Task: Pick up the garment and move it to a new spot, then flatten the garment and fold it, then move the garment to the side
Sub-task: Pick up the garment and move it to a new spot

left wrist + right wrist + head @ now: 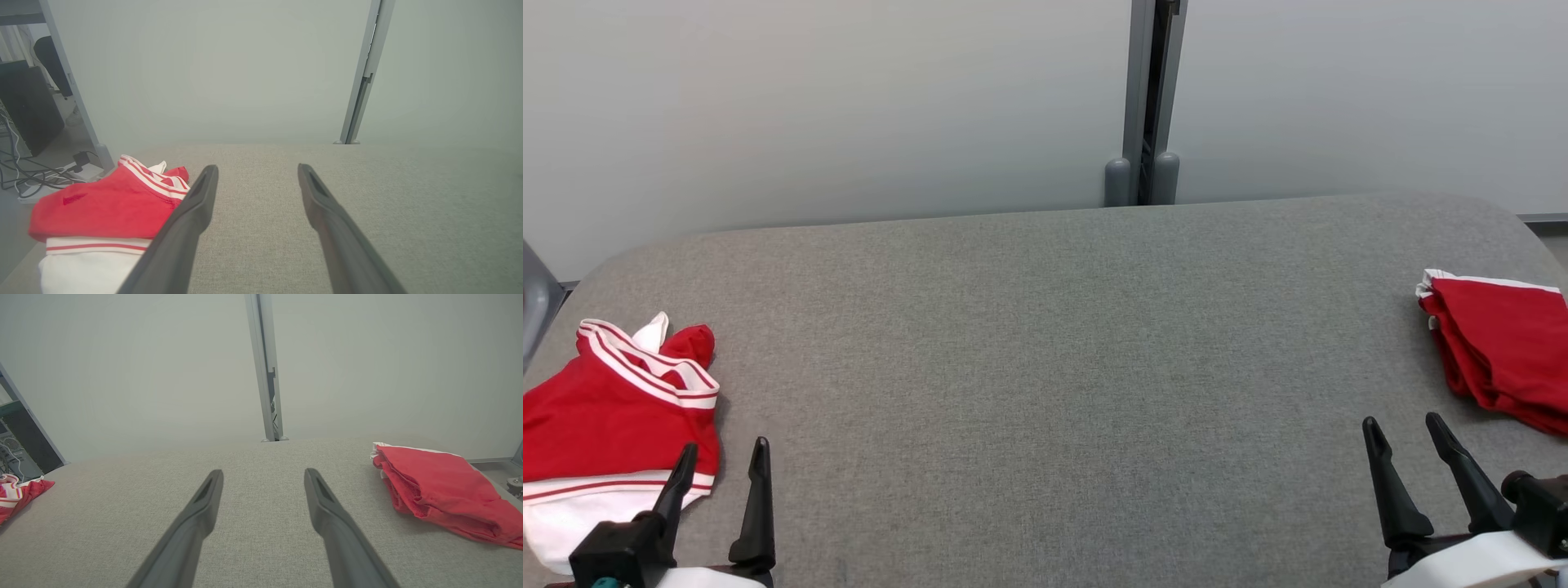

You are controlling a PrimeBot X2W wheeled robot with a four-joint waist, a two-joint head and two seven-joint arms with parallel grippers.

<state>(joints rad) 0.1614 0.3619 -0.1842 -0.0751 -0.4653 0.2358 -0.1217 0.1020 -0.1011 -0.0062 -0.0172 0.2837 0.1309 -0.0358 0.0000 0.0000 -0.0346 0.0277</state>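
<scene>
Lying apart: two garments (613, 400) (1507, 351); two grippers (725, 445) (1402, 420), splayed.

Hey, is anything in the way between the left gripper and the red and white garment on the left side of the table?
Nothing visible stands between them. The left gripper is open, and the garment lies right beside its left finger on the gray table.

Right gripper (263, 473) hanging over grey table (102, 490), fingers spread apart, nothing betw. them.
On table: folded red garment (441, 494) lying at right, well apart from fingers; red/white garment (20, 494) lying at far left edge; grey post (267, 375) standing behind table.
</scene>
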